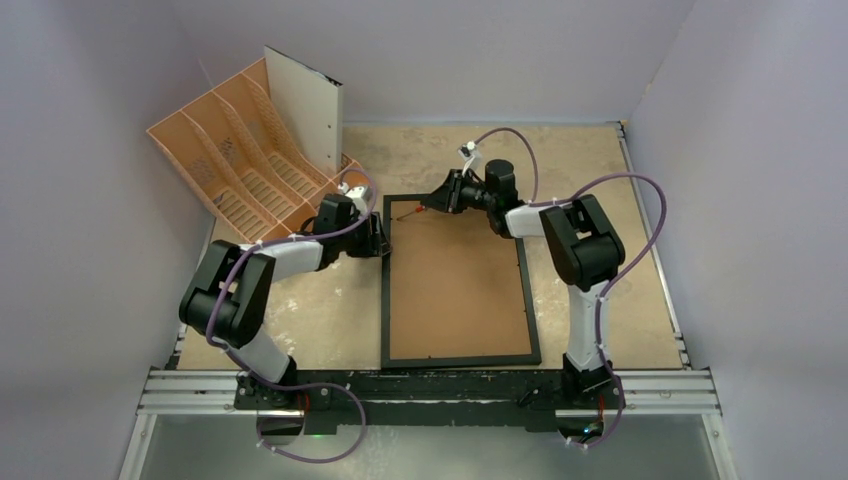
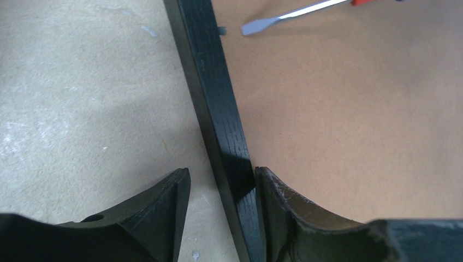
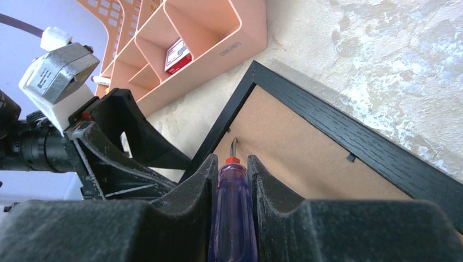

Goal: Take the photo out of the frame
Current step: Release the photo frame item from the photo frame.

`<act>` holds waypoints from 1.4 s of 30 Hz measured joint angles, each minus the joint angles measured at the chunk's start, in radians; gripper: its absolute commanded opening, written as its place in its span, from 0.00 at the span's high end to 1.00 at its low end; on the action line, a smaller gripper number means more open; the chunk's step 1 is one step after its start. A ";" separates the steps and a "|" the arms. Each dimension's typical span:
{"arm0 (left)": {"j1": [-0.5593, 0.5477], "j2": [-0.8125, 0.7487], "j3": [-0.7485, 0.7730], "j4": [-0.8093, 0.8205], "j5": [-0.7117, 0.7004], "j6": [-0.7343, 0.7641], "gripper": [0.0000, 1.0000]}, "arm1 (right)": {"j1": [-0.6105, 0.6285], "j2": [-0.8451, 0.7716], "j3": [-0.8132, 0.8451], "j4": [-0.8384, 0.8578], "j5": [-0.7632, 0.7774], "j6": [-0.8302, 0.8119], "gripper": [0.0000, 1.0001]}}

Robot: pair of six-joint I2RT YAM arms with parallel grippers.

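While the large thin black rectangular picture frame point(image 1: 386, 300) is lying face down at the middle of the pale speckled table point(image 1: 620, 250), its long axis is running from twelve to six o'clock in the overhead view. Its brown fibreboard backing point(image 1: 455, 290) is facing up. The sunflower photo is not showing in any view; it is probably lying hidden beneath that board.

At ten o'clock on the table, an orange plastic file organiser point(image 1: 235, 160) is leaning back, with a blank white sheet point(image 1: 305, 110) standing in its rearmost slot. Raised lettering is running along its side in the right wrist view, but it is too small to read. A small red and white box point(image 3: 177, 54) is sitting in one compartment, its print also illegible.

The left gripper point(image 2: 222, 171) is straddling the frame's nine o'clock rail near the far corner. Its fingers are spread, one over the table and one against the rail's inner side.

The right gripper point(image 3: 232, 161) is pinching a screwdriver with a translucent blue handle and red collar point(image 3: 232, 202), fingers pressed on the handle. The flat blade is pointing at the frame's eleven o'clock corner. A small metal retaining tab point(image 2: 221, 30) is sitting just beside the tip, toward nine o'clock in the left wrist view. Being nearer, the right arm is likely the one to pry it.
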 measured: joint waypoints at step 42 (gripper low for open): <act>0.000 0.015 -0.015 0.057 0.077 0.027 0.69 | -0.006 0.099 0.026 0.159 -0.081 0.035 1.00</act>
